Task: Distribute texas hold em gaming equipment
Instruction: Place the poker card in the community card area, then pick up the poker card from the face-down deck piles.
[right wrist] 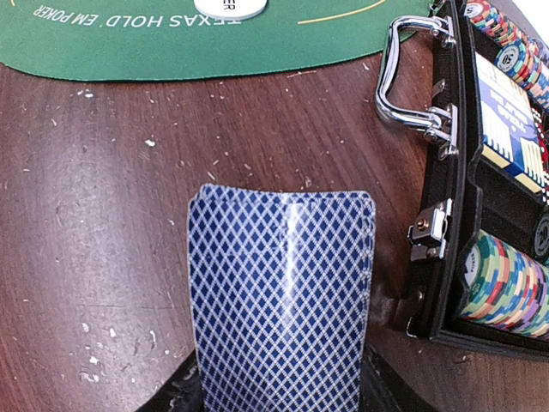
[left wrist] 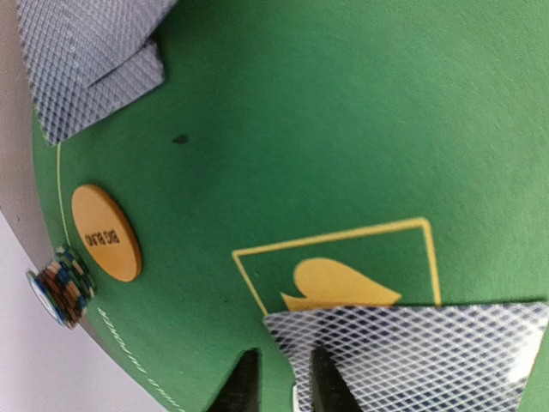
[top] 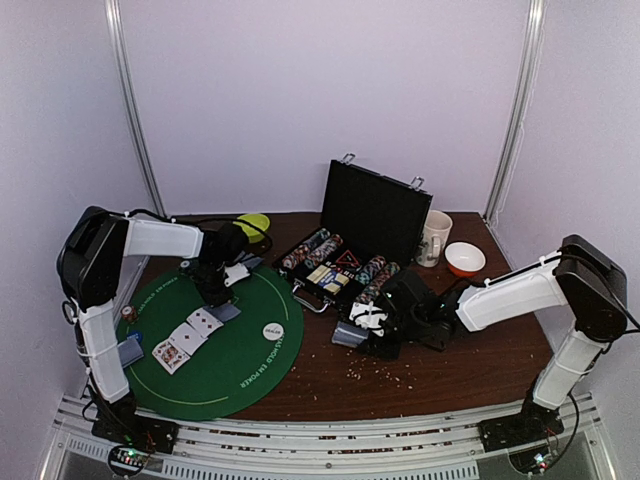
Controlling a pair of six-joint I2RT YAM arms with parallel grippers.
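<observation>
My left gripper (top: 218, 298) hovers low over the green mat (left wrist: 326, 129), its jaws a little apart. A corner of a face-down card (left wrist: 420, 356) lying on the mat sits in that narrow gap (left wrist: 283, 386). Three face-up cards (top: 188, 338) lie in a row beside it. My right gripper (top: 352, 335) is shut on a deck of blue-backed cards (right wrist: 283, 292) above the wooden table. A white dealer disc (top: 272, 330) rests on the mat. A small chip stack (left wrist: 62, 286) and an orange disc (left wrist: 105, 232) sit at the mat's rim.
An open black case (top: 345, 265) with rows of chips (right wrist: 506, 283) stands behind the deck. A lime-green bowl (top: 252, 225), a white mug (top: 435, 238) and an orange-rimmed bowl (top: 465, 258) stand at the back. More face-down cards (left wrist: 81, 60) lie on the mat.
</observation>
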